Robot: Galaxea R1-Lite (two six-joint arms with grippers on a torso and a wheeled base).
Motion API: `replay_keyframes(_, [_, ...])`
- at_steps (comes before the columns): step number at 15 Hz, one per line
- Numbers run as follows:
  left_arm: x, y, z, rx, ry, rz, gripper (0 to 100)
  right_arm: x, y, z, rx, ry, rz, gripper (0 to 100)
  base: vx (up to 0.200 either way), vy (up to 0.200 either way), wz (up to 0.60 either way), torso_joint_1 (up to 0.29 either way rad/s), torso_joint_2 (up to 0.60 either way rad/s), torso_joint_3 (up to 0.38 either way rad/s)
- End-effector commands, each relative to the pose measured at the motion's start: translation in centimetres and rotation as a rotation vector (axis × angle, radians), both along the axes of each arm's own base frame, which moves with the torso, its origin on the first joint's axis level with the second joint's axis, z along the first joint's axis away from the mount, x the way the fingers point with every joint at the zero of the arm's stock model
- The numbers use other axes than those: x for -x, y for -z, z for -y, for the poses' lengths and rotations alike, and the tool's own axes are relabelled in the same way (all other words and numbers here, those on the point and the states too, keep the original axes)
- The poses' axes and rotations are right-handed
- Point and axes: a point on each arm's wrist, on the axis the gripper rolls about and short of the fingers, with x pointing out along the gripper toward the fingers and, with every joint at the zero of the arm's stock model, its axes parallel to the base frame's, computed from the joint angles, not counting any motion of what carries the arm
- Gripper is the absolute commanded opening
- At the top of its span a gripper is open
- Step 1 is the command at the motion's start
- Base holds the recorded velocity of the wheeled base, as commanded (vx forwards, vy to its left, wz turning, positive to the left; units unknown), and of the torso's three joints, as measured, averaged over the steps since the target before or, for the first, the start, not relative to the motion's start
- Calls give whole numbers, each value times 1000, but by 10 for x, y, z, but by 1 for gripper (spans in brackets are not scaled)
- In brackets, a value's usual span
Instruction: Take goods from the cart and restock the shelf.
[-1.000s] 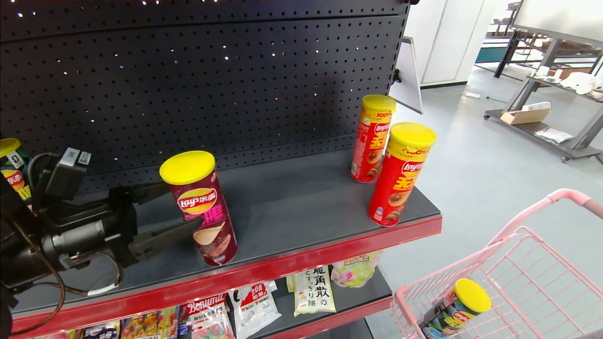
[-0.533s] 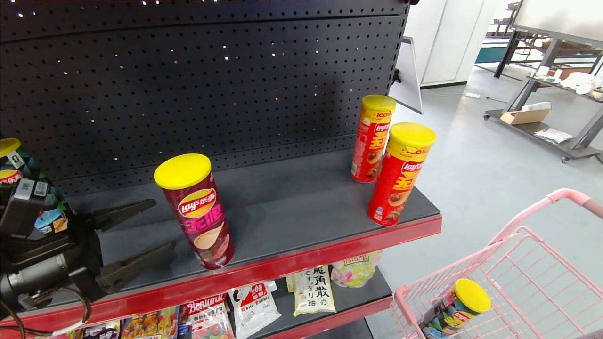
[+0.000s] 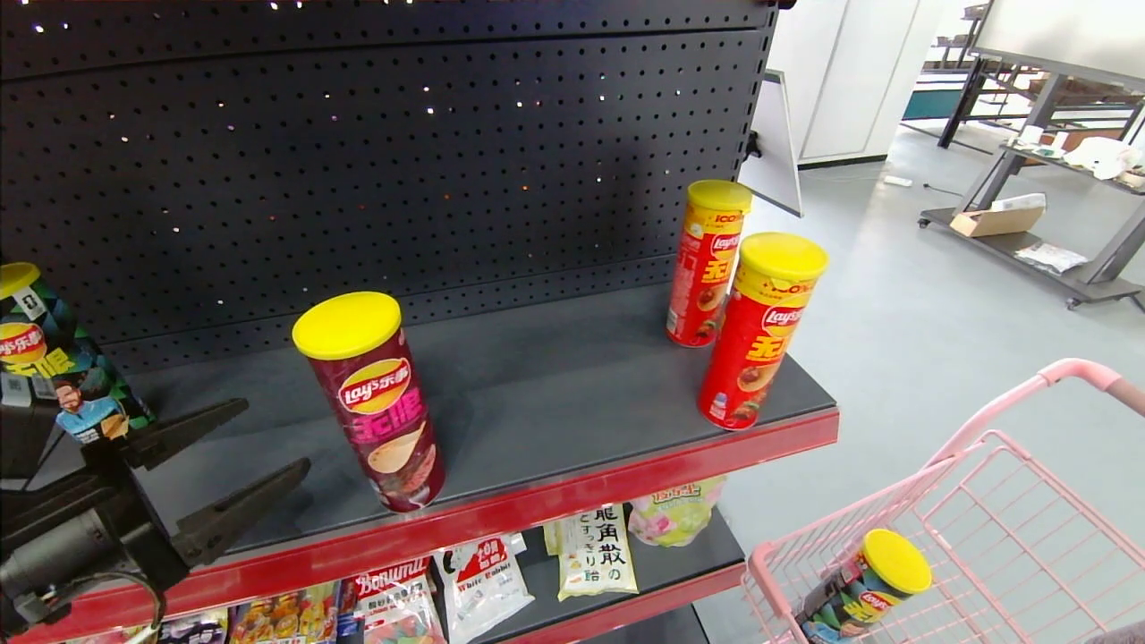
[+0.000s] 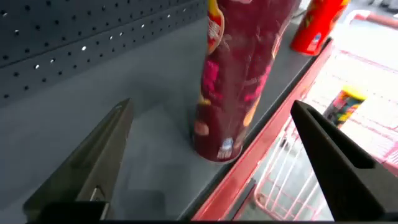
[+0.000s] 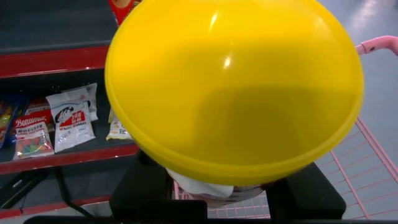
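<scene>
Pulls left gripper (image 3: pixel 277 434) back leftward, clear of the can (image 3: pixel 376 402); keeps it wide open, gripping nothing. Leaves can upright near the front edge of the shelf (image 3: pixel 555 394), as before, left of two red cans (image 3: pixel 760 331).

Head cam looked down on shelf (image 3: pixel 572 402) and cart (image 3: pixel 1087 368). Left wrist cam sat behind gripper (image 3: pixel 277 434), sharing can (image 4: pixel 239 81) ahead. Right cam hugged lid (image 5: pixel 233 81).

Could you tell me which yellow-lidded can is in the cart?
The dark multicoloured can leaning in the pink cart; another is in the right gripper, the others stand upright on the shelf.
</scene>
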Motion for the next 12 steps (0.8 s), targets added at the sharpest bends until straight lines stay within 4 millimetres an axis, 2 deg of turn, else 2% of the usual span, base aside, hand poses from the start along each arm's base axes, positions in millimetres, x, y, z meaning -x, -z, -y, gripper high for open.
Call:
replay_keyframes(1, [4, 3, 1, -14, -1, -7, 100, -1, 0, 0, 0, 0, -7, 0, 0, 0, 0, 0, 0, 0])
replay_keyframes(7, [2, 17, 13, -57, 53, -110, 100, -2, -1, 0, 1, -2, -9, 0, 0, 0, 0, 0, 0, 0])
replay_keyframes(10, [-13, 31, 12, -156, 34, -137, 100, -2, -3, 0, 0, -1, -7, 0, 0, 0, 0, 0, 0, 0])
replay_keyframes(12, [-22, 32, 12, -174, 40, -129, 100, -3, -3, 0, 0, -3, -11, 0, 0, 0, 0, 0, 0, 0])
